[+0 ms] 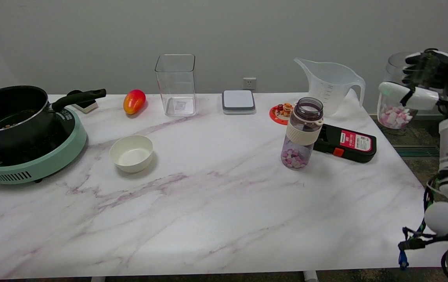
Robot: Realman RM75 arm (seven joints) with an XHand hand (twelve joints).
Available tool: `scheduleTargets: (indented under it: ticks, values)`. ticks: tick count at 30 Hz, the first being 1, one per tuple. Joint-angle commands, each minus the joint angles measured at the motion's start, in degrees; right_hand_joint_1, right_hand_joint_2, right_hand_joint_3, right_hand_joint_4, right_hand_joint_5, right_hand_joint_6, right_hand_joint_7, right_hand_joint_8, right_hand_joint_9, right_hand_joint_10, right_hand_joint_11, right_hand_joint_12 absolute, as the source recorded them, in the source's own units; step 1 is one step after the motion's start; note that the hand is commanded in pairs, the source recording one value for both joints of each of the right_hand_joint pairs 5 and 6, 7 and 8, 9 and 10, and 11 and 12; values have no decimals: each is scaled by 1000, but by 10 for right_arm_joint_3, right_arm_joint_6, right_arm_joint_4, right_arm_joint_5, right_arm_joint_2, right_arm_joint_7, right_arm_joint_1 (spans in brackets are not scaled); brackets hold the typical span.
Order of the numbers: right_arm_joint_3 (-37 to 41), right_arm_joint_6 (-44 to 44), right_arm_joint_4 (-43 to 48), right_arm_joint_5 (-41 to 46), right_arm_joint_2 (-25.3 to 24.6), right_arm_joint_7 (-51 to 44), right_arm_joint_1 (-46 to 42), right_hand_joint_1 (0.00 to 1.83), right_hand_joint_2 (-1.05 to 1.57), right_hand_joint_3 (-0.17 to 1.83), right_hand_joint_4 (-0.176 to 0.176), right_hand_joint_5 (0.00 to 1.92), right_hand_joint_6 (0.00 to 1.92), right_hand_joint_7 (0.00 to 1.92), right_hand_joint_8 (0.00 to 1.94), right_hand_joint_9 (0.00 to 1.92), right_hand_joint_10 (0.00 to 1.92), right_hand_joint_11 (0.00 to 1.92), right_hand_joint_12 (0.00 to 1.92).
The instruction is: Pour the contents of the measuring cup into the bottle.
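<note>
Beside the bottle (302, 133), a red-labelled black device (345, 143).

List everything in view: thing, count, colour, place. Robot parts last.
bottle: one, clear with cream band, pink and white pieces inside, table right of centre
held cup: one, clear, pink and white pieces inside, off the table's right edge
jug: one, clear, rear right
black device: one, red label, beside bottle
coaster: one, red, small figures on it
scale: one, grey-white, rear centre
square container: one, clear, rear
mango: one, red-yellow
bowl: one, cream
pot: one, black, on green cooker
right hand: black-and-white, grips held cup
</note>
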Motion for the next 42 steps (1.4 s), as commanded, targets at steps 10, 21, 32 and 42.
scheduleTargets:
  ticks: [10, 21, 32, 42]
  values:
    - [43, -196, -7, -165, 59, -112, 123, 1232, 1443, 490, 0, 1900, 1900, 1759, 1759, 1638, 1638, 1373, 1373]
    - [-13, -130, 1, -167, 56, -142, 121, 1176, 1539, 409, 0, 1916, 1916, 1770, 1770, 1656, 1656, 1395, 1395]
    - [-44, -75, 35, -164, 27, -142, 108, 1163, 1567, 382, 0, 1920, 1920, 1770, 1770, 1658, 1658, 1393, 1393]
    - [-27, -58, 77, -177, 19, -158, 71, 1179, 1542, 394, 0, 1900, 1900, 1762, 1762, 1649, 1649, 1382, 1382]
